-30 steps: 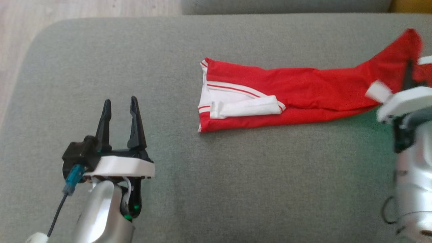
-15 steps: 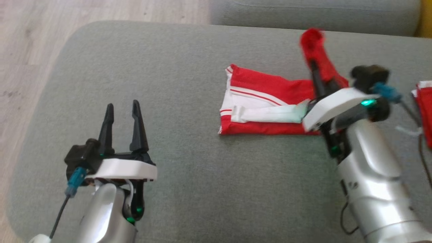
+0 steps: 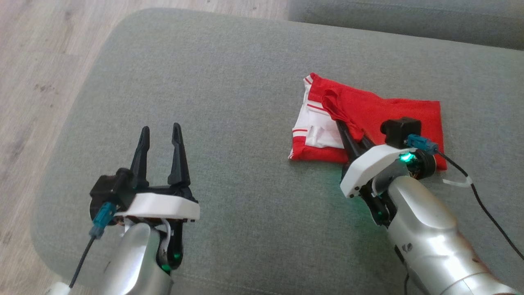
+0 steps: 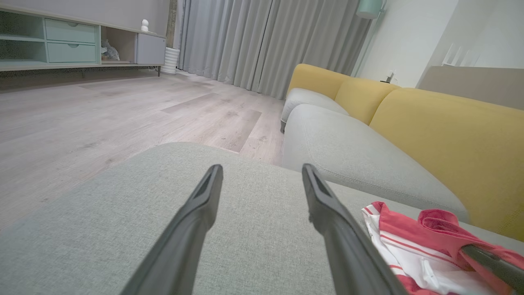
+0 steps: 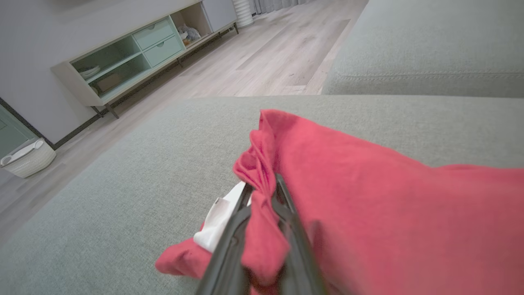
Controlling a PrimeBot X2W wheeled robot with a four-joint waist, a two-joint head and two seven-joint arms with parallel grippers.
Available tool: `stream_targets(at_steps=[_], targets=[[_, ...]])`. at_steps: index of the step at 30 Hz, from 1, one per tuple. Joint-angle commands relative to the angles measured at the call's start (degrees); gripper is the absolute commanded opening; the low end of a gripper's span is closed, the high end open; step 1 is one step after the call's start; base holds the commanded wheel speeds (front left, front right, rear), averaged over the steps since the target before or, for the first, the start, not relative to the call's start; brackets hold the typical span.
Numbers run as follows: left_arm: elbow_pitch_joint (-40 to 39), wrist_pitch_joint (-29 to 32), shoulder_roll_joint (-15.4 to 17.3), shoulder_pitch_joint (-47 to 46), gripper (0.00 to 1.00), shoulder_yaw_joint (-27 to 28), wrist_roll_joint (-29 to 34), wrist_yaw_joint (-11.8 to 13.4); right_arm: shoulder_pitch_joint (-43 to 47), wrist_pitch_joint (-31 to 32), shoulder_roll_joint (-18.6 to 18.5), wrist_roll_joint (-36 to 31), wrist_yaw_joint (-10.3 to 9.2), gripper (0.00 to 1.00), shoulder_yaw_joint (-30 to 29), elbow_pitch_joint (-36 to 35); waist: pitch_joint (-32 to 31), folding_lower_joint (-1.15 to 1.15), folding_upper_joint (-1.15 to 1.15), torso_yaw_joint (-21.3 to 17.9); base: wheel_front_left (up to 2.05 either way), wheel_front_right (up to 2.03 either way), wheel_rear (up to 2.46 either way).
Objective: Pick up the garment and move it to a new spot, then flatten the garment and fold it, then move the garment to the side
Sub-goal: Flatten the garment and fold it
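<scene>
Now right jaws clamped on garment [image 3: 401, 114] hem, white half beneath, presumably mid-fold; left jaws apart, idle.

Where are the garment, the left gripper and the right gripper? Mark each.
garment [image 3: 393, 114]: head view, red folded top layer.
left gripper [image 3: 161, 128]: head view, gap between its open fingers' tips.
right gripper [image 3: 344, 129]: head view, between fingertips pinching the red cloth.
</scene>
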Motion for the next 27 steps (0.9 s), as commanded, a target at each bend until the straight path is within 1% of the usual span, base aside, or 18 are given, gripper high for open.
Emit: stream_targets(at_steps=[1, 5, 6, 7, 12, 15, 17, 19, 22, 27], targets=[[-1.6, -0.5, 0.6, -2.4, 1.00, 1.4, -0.3, 0.2, -2.6, -1.1, 0.7, 0.6, 0.39, 0.00, 1.3, -0.9, 0.3, 0.00, 0.00, 0.3, 0.00, 0.00, 0.00], [-1.6, -0.5, 0.6, -2.3, 1.00, 1.4, -0.3, 0.3, -4.3, -2.4, 0.7, 1.5, 0.39, 0.00, 3.4, 2.7, 1.0, 0.00, 0.00, 0.7, 0.00, 0.00, 0.00], [-1.5, -0.5, 0.6, -2.3, 1.00, 1.3, -0.3, 0.3, -4.9, -2.6, 0.7, 1.4, 0.39, 0.73, 4.1, 3.4, 1.1, 0.00, 0.00, 0.7, 0.00, 0.00, 0.00], [-1.5, -0.5, 0.6, -2.3, 1.00, 1.1, -0.4, 0.2, -5.1, -2.6, 0.7, 2.0, 0.39, 1.00, 4.8, 3.7, 1.2, 0.00, 0.00, 0.8, 0.00, 0.00, 0.00], [-1.3, -0.5, 0.6, -2.5, 1.00, 1.2, -0.4, 0.4, -6.4, -4.3, 0.7, 5.8, 0.39, 1.00, 9.3, 2.0, 1.0, 0.00, 0.00, 0.3, 0.00, 0.00, 0.00], [-1.3, -0.5, 0.6, -2.4, 1.00, 1.8, -0.1, 0.3, -7.3, -5.6, 0.7, 5.2, 0.39, 1.00, 11.6, 0.0, 0.4, 0.00, 0.00, -0.8, 0.00, 0.00, 0.00], [-1.5, -0.5, 0.6, -2.2, 1.00, 2.4, 0.1, 0.2, -7.7, -6.2, 0.7, 4.1, 0.39, 1.00, 11.3, -1.3, -0.3, 0.00, 0.00, -1.8, 0.00, 0.00, 0.00], [-2.3, -0.5, 0.6, -2.0, 1.00, 3.2, 0.9, 0.3, -8.0, -6.6, 0.7, 2.0, 0.39, 1.00, 8.2, -2.3, -1.0, 0.00, 0.00, -3.0, 0.00, 0.00, 0.00], [-3.2, -0.5, 1.0, -1.2, 1.00, 4.3, 3.0, 0.9, -6.7, -6.6, 0.7, -3.1, 0.39, 1.00, -0.1, -7.0, -1.6, 0.00, 0.00, -4.9, 0.00, 0.00, 0.00], [-3.7, -0.5, 0.9, -0.3, 1.00, 4.9, 4.6, 0.6, 1.0, -6.7, 0.7, -13.8, 0.39, 1.00, -12.4, -15.9, -2.4, 0.00, 0.00, -7.4, 0.00, 0.00, 0.00]])
